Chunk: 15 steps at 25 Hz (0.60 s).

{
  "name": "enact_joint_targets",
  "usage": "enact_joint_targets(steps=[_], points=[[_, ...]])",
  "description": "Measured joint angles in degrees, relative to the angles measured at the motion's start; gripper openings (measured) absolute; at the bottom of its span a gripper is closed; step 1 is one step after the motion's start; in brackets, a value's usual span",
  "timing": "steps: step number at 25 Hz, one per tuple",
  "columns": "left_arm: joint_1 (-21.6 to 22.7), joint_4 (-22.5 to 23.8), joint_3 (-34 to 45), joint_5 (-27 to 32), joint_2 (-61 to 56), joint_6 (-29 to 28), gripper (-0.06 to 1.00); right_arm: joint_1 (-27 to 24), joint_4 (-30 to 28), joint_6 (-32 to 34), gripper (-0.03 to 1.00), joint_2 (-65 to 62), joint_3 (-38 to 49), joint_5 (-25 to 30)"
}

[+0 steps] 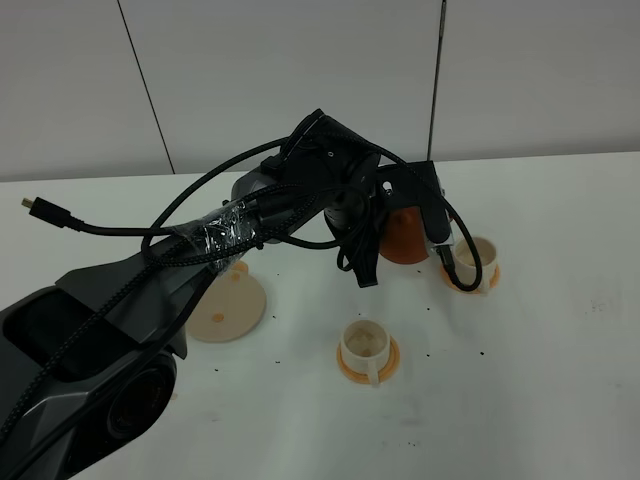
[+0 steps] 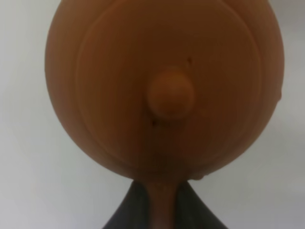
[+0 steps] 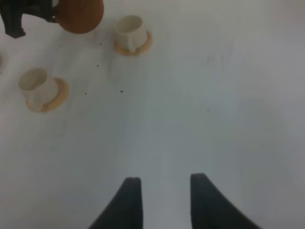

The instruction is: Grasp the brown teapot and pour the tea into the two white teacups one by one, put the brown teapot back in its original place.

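Observation:
My left gripper [image 1: 408, 196] reaches across the middle and is shut on the handle of the brown teapot [image 1: 404, 240]. It holds the teapot just left of the far white teacup [image 1: 474, 259] on its orange saucer. In the left wrist view the teapot [image 2: 164, 86] fills the frame, with the gripper [image 2: 159, 193] closed on the stubby handle. The near teacup [image 1: 366, 343] stands on its own orange saucer. The pale cream saucer [image 1: 228, 306] lies bare to the left. My right gripper [image 3: 164, 200] is open and empty over bare table, and it sees the teapot [image 3: 78, 14] and both cups [image 3: 131, 31] [image 3: 38, 86].
A black cable with a plug [image 1: 40, 208] hangs from my left arm above the white table at the far left. Small dark specks dot the table [image 1: 560, 380] around the cups. A wall stands right behind the table's far edge.

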Motion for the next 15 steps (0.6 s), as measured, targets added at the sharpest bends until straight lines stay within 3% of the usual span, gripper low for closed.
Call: enact_joint_targets(steps=[6, 15], points=[[-1.18, 4.28, 0.0, -0.18, 0.0, 0.11, 0.17, 0.0, 0.0, 0.0, 0.24, 0.0, 0.0, 0.0], [-1.8, 6.66, 0.0, -1.29, 0.0, -0.01, 0.17, 0.0, 0.0, 0.0, 0.24, 0.0, 0.0, 0.0]])
